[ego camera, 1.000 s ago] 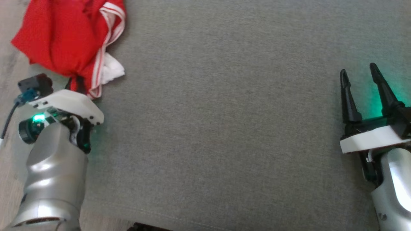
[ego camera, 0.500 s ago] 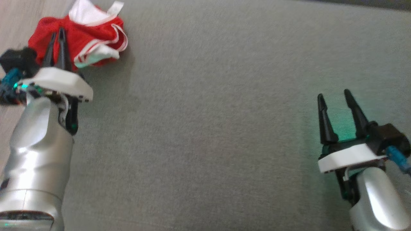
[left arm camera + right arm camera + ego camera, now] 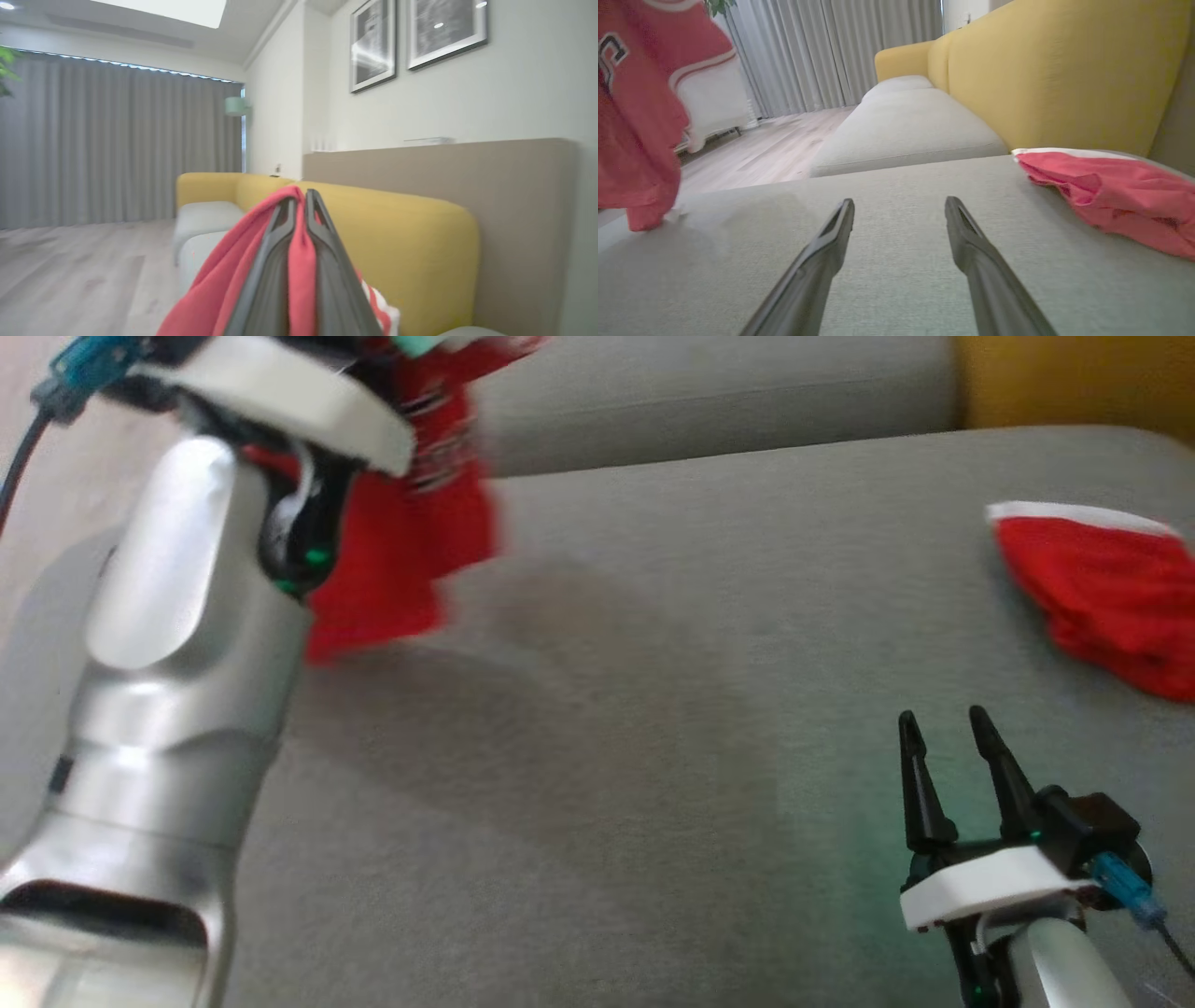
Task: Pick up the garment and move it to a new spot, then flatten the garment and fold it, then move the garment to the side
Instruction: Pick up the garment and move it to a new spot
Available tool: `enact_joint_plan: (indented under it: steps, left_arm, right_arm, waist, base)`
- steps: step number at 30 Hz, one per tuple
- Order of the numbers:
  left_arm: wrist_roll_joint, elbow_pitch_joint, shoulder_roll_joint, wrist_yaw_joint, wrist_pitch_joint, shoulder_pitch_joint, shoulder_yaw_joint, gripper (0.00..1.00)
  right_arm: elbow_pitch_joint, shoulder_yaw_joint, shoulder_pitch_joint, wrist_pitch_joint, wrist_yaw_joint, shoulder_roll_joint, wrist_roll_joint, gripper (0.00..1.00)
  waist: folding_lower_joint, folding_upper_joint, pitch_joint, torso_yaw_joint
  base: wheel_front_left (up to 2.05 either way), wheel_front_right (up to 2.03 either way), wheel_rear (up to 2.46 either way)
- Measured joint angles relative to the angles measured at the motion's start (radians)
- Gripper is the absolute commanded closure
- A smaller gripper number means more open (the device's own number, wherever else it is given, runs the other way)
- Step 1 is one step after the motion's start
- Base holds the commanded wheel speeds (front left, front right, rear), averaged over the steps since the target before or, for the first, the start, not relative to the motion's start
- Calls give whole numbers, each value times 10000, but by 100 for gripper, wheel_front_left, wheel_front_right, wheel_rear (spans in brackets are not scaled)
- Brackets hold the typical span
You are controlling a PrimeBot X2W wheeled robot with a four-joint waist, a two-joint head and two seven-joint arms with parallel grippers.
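The red garment (image 3: pixel 401 569) hangs lengthwise straight down from the left gripper (image 3: pixel 301 198), jaws pinched on its top fold, over the sofa cushion's (image 3: pixel 607 756) left end, well apart from the right gripper (image 3: pixel 941 714), jaws wide.

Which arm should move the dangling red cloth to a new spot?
Left. The left gripper is shut on the red garment, which hangs above the grey cushion. The right gripper is open, holding nothing, low over the cushion.

garment (image 3: pixel 401 569) hangs by left arm (image 3: pixel 177 644) (blurred) | right gripper (image 3: pixel 941 719) fingers (image 3: pixel 920 784) apart | red cloth (image 3: pixel 1102 579) on cushion (image 3: pixel 653 756)
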Motion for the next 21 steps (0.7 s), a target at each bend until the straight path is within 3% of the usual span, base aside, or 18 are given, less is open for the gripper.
enact_joint_plan:
  steps: [6,10,14,15,16,21]
  left_arm:
    - [-844,-178,-840,211,67,-167,134,100]
    - [-1051,679,-1243,332,-88,177,38,100]
    - [-917,2011,-1266,337,-704,1678,-389,100]
    - [-848,2372,-1258,336,-855,2214,-573,82]
    - [-790,2692,-1267,330,-995,2721,-729,0]
    - [-393,3358,-1315,422,-1977,4668,-1262,0]
  right_arm:
    - [-58,19,-14,0,0,73,0,0]
    - [-151,77,-63,0,0,111,0,0]
    - [-188,274,-202,0,0,138,247,0]
    - [-199,307,-295,0,0,194,322,0]
    - [-224,309,-359,0,0,224,357,0]
    - [-272,303,-394,0,0,234,165,0]
  waist:
    - [0,0,-225,-1259]
    - [0,0,67,-1766]
    - [7,0,616,-2025]
    - [6,0,744,-2070]
    - [5,0,860,-2099]
    - [3,0,1075,-1861]
  base:
    - [0,0,0]
    - [0,0,0]
    - [0,0,0]
    - [0,0,0]
    - [0,0,0]
    - [0,0,0]
